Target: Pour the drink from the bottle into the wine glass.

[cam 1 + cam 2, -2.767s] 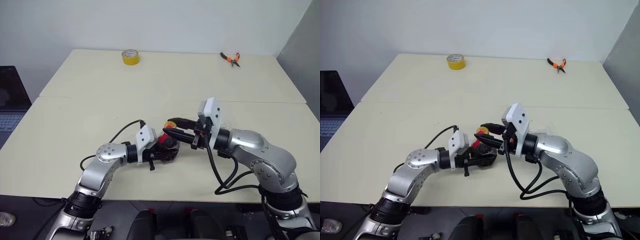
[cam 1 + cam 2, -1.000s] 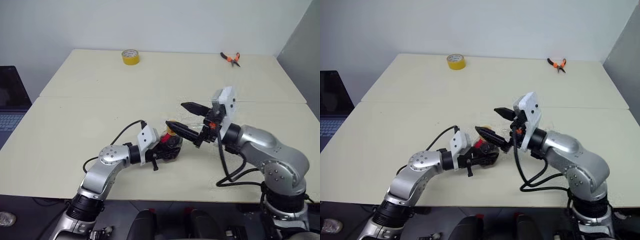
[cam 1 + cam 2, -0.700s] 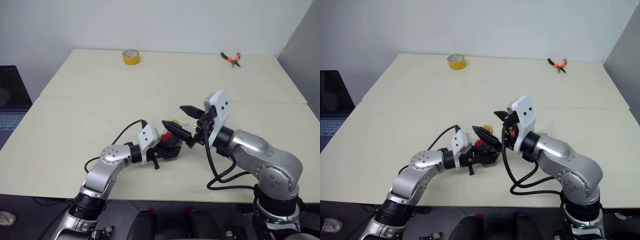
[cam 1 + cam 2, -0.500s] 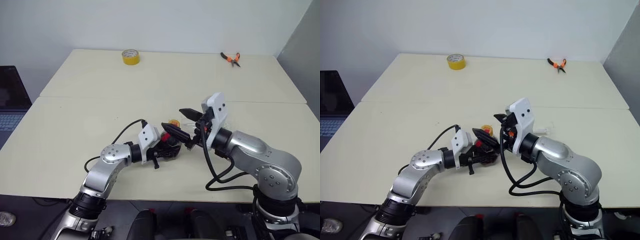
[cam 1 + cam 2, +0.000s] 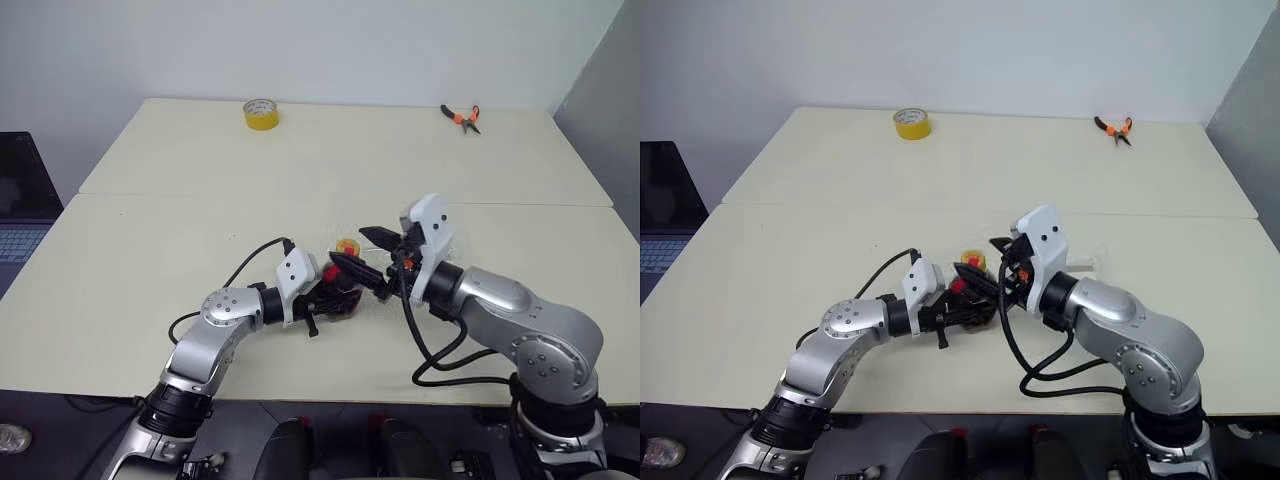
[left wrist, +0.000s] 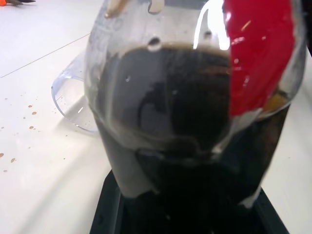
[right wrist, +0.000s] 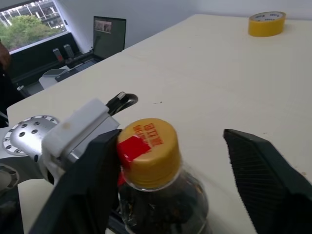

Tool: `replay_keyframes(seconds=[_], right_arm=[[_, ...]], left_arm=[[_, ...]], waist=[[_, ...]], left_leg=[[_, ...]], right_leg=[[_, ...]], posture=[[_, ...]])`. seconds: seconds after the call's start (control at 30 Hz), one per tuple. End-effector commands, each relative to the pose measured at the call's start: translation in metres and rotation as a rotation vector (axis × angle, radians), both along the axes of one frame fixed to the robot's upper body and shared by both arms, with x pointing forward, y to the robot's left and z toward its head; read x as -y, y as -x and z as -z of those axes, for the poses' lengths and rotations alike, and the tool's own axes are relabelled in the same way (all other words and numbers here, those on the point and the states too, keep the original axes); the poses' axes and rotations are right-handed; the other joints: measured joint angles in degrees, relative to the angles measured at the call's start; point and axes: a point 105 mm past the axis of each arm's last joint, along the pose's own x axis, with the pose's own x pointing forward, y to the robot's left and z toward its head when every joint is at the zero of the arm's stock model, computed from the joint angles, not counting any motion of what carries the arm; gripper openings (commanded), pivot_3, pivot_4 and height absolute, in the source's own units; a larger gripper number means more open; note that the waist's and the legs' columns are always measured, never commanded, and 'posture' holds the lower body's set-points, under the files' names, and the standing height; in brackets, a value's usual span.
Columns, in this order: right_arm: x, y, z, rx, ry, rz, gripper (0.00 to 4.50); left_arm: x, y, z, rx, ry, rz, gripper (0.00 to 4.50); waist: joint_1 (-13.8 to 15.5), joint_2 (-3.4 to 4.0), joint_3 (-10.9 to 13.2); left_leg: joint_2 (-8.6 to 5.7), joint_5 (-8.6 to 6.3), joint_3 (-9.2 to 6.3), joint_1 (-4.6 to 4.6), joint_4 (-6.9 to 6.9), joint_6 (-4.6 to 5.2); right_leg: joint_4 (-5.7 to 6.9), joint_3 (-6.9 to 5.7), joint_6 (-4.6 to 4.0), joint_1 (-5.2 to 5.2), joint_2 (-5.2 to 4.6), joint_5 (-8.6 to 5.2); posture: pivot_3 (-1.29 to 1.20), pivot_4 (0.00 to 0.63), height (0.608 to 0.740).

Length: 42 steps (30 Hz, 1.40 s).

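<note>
Bottle: stood upright near the bench's front edge, yellow cap on, dark drink inside.
Left gripper: clenched around the bottle's body.
Right gripper: fingers parted either side of the cap.
Wine glass: to the right of the bottle, beyond the right gripper.

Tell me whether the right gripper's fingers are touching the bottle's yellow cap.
Cannot tell. In the right wrist view one finger overlaps the yellow cap edge; the other stands clear of it.

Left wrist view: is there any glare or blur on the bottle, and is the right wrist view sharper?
Left wrist view: white glare streaks cross the bottle and red neck label, both soft from closeness. Right wrist view: the yellow cap is sharp; the black fingers near the lens blur.
</note>
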Motion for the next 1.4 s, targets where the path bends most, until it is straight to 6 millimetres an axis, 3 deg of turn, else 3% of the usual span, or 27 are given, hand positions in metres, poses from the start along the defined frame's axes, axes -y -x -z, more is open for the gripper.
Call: replay_keyframes(seconds=[0.03, 0.1, 0.13, 0.33, 0.47, 0.87, 1.1, 1.13, 1.2, 1.4], right_arm=[[0.004, 0.002, -0.009, 0.058, -0.015, 0.023, 2.13], [0.005, 0.001, -0.008, 0.063, -0.011, 0.027, 1.4], [0.005, 0.001, -0.009, 0.067, -0.01, 0.026, 1.27], [0.009, 0.003, -0.01, 0.093, -0.004, -0.004, 1.27], [0.014, 0.006, -0.011, 0.133, 0.007, -0.132, 1.27], [0.035, -0.036, 0.007, 0.264, 0.324, -0.494, 1.27], [0.033, -0.026, 0.009, 0.222, 0.319, -0.579, 1.27], [0.033, -0.025, 0.008, 0.219, 0.308, -0.573, 1.83], [0.029, -0.016, 0.007, 0.193, 0.253, -0.574, 2.19], [0.031, -0.005, -0.007, 0.184, 0.085, -0.415, 4.2]], left_arm=[[0.003, 0.0, -0.014, 0.063, 0.015, 0.028, 0.98], [0.002, -0.001, -0.015, 0.063, 0.014, 0.028, 0.98], [0.002, -0.001, -0.014, 0.063, 0.012, 0.028, 0.98], [0.0, 0.0, -0.013, 0.06, 0.006, 0.026, 0.98], [-0.001, 0.0, -0.014, 0.061, 0.006, 0.024, 0.95], [-0.002, 0.003, -0.013, 0.069, 0.003, 0.015, 0.92], [-0.004, 0.004, -0.012, 0.07, 0.003, 0.001, 0.9], [-0.004, 0.003, -0.013, 0.07, 0.003, -0.001, 0.9], [-0.004, 0.002, -0.013, 0.071, 0.006, -0.005, 0.9], [-0.003, -0.001, -0.015, 0.076, 0.026, -0.028, 0.9]], waist=[[0.0, 0.0, 0.0], [-0.1, 0.0, 0.0], [-0.1, 0.0, 0.0], [-0.1, 0.0, 0.0], [-0.1, 0.0, 0.0], [-0.7, 0.03, 0.0], [-0.6, 0.03, 0.0], [-0.6, 0.03, 0.0], [-0.5, 0.02, 0.0], [-0.4, 0.04, 0.1]], left_leg=[[0.0, 0.0, 0.0, 0.0, 0.0, 0.0], [0.0, 0.0, 0.0, 0.0, 0.0, 0.0], [0.0, 0.0, 0.0, 0.0, 0.0, 0.0], [0.0, 0.0, 0.0, -0.01, 0.0, 0.0], [-0.01, 0.0, 0.01, 0.0, 0.0, 0.0], [0.02, -0.01, 0.01, 0.05, 0.0, 0.02], [0.01, -0.01, 0.0, 0.04, 0.02, 0.01], [0.01, -0.01, 0.0, 0.04, 0.02, 0.01], [0.01, -0.01, -0.01, 0.05, 0.02, 0.01], [0.01, 0.0, -0.02, 0.0, 0.04, 0.01]], right_leg=[[0.0, 0.0, 0.0, 0.0, 0.0, 0.0], [0.0, 0.0, 0.0, 0.0, 0.0, 0.0], [0.0, 0.0, 0.0, 0.0, 0.0, 0.0], [-0.02, 0.0, 0.0, 0.0, 0.0, 0.0], [-0.04, 0.0, 0.0, 0.01, 0.0, 0.0], [-0.06, -0.02, 0.0, 0.04, 0.04, 0.0], [-0.06, -0.01, -0.01, 0.07, -0.01, 0.01], [-0.05, -0.01, -0.01, 0.07, -0.01, 0.01], [-0.04, -0.02, -0.01, 0.07, -0.01, 0.01], [0.0, -0.01, -0.01, 0.04, -0.03, 0.01]], posture=[[0.0, 0.15, 0.74], [0.0, 0.15, 0.74], [0.0, 0.15, 0.74], [0.0, 0.15, 0.74], [0.0, 0.15, 0.74], [0.0, 0.15, 0.74], [0.0, 0.15, 0.74], [0.0, 0.15, 0.74], [0.0, 0.15, 0.74], [0.0, 0.15, 0.74]])
